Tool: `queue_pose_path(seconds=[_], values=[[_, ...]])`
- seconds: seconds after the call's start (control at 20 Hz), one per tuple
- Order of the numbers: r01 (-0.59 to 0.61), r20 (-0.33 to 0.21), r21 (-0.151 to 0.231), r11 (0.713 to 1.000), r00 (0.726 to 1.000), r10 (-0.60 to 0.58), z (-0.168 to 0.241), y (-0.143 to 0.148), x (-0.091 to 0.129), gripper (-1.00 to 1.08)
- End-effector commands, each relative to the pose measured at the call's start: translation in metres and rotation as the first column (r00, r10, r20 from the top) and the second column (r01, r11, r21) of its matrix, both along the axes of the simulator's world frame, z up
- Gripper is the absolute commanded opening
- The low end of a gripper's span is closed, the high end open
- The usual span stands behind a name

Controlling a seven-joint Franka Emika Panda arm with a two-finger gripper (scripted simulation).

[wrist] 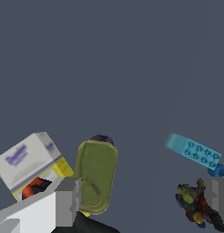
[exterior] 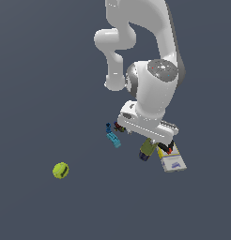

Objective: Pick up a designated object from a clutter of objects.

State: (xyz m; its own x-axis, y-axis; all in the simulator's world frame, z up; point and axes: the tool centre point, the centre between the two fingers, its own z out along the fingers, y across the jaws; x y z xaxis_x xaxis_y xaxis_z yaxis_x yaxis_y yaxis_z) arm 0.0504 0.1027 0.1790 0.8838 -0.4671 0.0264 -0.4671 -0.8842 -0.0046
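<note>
Dark slate-grey ground [exterior: 51, 93] is seen beneath the white arm's gripper [wrist: 141, 200], its jaws spread wide. One grey finger [wrist: 68, 200] is shown just beside the small rounded-rectangular can with an olive-green top [wrist: 95, 175], the other well apart. A flat white-and-yellow box [wrist: 29, 159] lies alongside the can, a light blue studded piece [wrist: 193, 152] nearby. A yellow-green tennis ball [exterior: 60, 170] sits well apart.
</note>
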Motion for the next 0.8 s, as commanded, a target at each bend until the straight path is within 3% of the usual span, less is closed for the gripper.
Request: queue_pose_path(seconds=[0.0, 0.75], values=[[0.041, -0.005, 0.003, 0.999, 0.999, -0.041, -0.016, 0.013, -0.001, 1.00], [0.172, -0.025, 0.008, 0.985, 0.985, -0.171, -0.069, 0.056, -0.009, 1.00]])
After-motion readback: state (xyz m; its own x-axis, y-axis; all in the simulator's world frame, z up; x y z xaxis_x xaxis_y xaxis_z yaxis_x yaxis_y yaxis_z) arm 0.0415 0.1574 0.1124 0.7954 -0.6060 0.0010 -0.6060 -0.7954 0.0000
